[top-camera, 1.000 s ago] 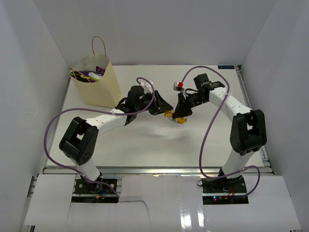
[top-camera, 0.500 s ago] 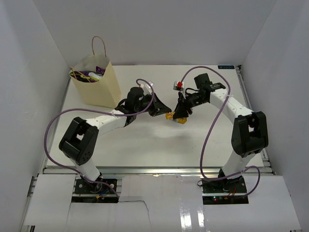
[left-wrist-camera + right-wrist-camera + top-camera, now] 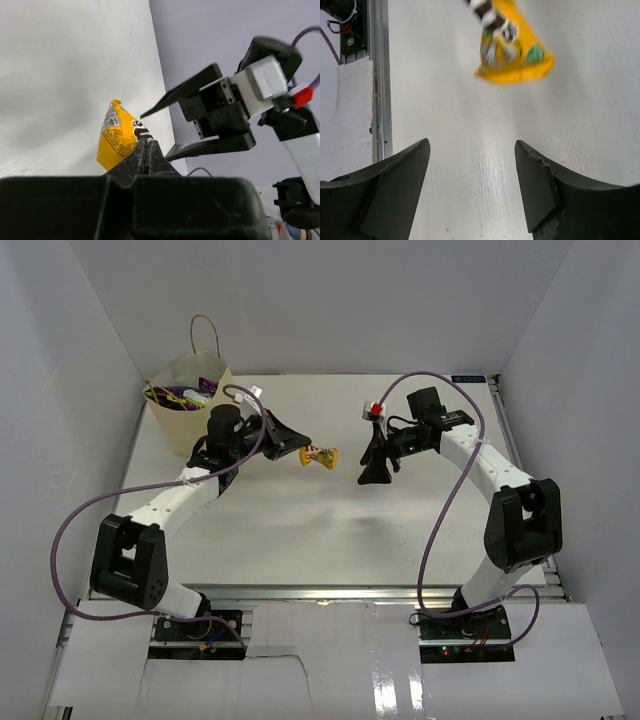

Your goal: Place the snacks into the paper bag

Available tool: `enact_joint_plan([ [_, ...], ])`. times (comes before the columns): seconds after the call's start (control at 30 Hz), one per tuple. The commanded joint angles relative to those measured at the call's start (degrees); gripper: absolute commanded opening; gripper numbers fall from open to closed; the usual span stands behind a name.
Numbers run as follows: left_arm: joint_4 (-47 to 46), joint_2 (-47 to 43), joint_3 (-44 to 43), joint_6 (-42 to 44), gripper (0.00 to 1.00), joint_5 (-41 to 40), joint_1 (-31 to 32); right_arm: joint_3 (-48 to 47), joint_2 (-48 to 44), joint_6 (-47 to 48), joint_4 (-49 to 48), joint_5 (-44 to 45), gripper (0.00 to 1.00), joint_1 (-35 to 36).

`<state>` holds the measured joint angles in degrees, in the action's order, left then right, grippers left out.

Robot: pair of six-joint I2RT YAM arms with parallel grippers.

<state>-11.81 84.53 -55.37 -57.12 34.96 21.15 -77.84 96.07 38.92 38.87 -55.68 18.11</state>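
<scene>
Looking across your bench [image 3: 300, 530], you see the paper bag [image 3: 178, 432] upright at the far left corner, with snacks inside. Your right fingers [image 3: 400, 170] stand spread and empty. Your left fingers [image 3: 152, 159] are clenched on the yellow packet [image 3: 116, 136], between the bag and the right fingers.

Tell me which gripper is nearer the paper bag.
Left. The left gripper, holding the yellow packet, is just right of the paper bag; the right gripper, open, is farther right.

Bright, even white light, soft faint shadows, slight blur on the yellow packet [image 3: 512, 55].
</scene>
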Motion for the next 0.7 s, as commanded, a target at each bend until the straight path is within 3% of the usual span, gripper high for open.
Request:
enact_joint_plan([
  [0.0, 4.77, -4.11, -4.03, 4.55, 0.00, 2.48, -4.35, -1.78, -2.73, -1.65, -0.99, -1.89, 0.76, -0.44],
  [0.2, 14.17, -3.59, -17.99, 10.01, 0.00, 1.43, -12.17, -0.03, -3.70, -1.83, -1.08, -1.19, 0.79, -0.88],
  [0.3, 18.05, -2.88, -25.71, 12.56, 0.00, -3.31, -16.73, 0.85, -4.22, -1.83, -0.99, -0.75, 0.82, -1.06],
  [0.37, 18.76, -2.88, -28.37, 13.53, 0.00, -7.61, -18.15, 1.55, -4.49, -1.65, -0.99, -0.48, 0.90, -1.32],
  [0.53, 25.59, -0.07, -37.59, 18.09, 0.00, -19.73, -20.18, 2.43, -5.19, -1.56, -0.99, 0.31, 0.90, -1.93],
  [0.67, 26.93, 2.47, -39.81, 21.86, 0.00, -30.27, -20.71, 2.70, -5.46, -1.65, -0.99, 0.57, 0.90, -2.73],
])
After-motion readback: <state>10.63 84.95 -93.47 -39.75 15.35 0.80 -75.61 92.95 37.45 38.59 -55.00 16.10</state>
